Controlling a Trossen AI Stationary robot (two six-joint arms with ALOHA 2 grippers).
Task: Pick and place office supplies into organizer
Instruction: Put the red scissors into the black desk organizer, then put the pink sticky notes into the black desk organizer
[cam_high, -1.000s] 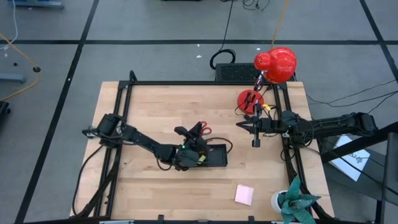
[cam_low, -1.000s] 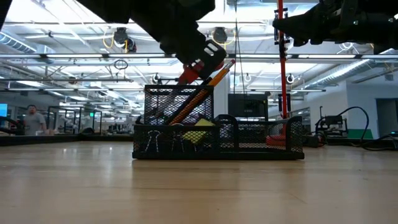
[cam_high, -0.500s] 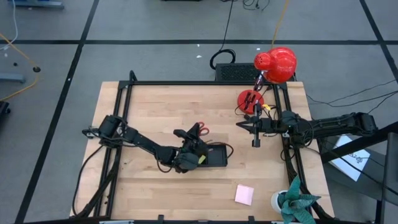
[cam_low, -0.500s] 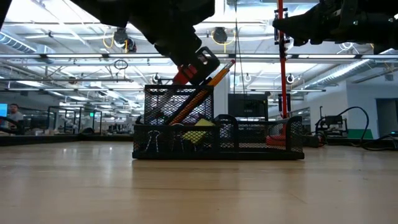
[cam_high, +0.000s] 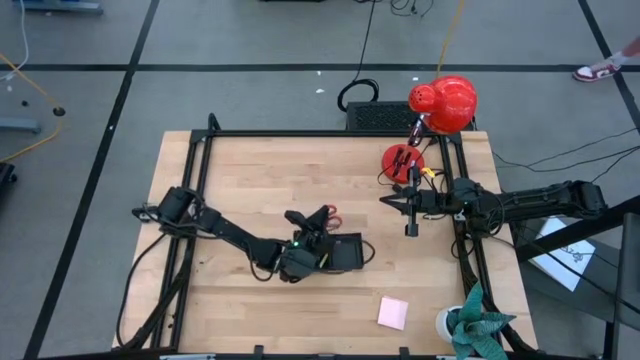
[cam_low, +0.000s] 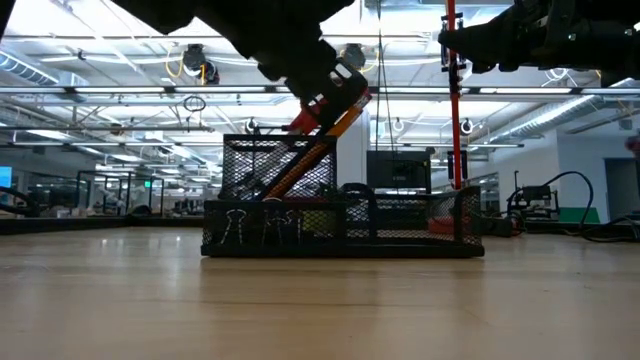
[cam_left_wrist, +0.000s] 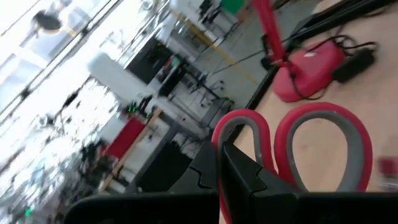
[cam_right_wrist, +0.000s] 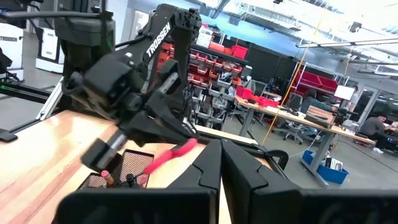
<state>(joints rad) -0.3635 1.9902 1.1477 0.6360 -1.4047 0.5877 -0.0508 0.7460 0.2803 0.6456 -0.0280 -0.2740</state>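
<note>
A wooden bench (cam_high: 250, 170) seen from above, with two dark robot arms. The left end effector (cam_high: 318, 232) is over the middle of the bench, clenched on the red-handled scissors (cam_left_wrist: 292, 140); its wrist camera shows both red loops standing just past the closed dark fingers. The scissors lean blades-down into the tall end of the organizer (cam_low: 340, 215), a black mesh tray in the middle of the bench, next to an orange pencil (cam_low: 318, 150) that leans the same way. Tiny binder clips (cam_low: 250, 222) hang along the tray's front wall. A pink sticky-note pad (cam_high: 392, 312) lies flat on the bench, well apart from the tray, toward the near edge. The right end effector (cam_high: 411, 222) waits near the right edge, closed on nothing, beside a red desk lamp (cam_high: 445, 103).

The scissors look stiff and fairly light, probably smooth at the handles; holding them near the loops seems sensible so the blades drop in first. The mesh tray looks light enough to slide if pushed. The pad is likely soft and thin, best taken by its edges
</note>
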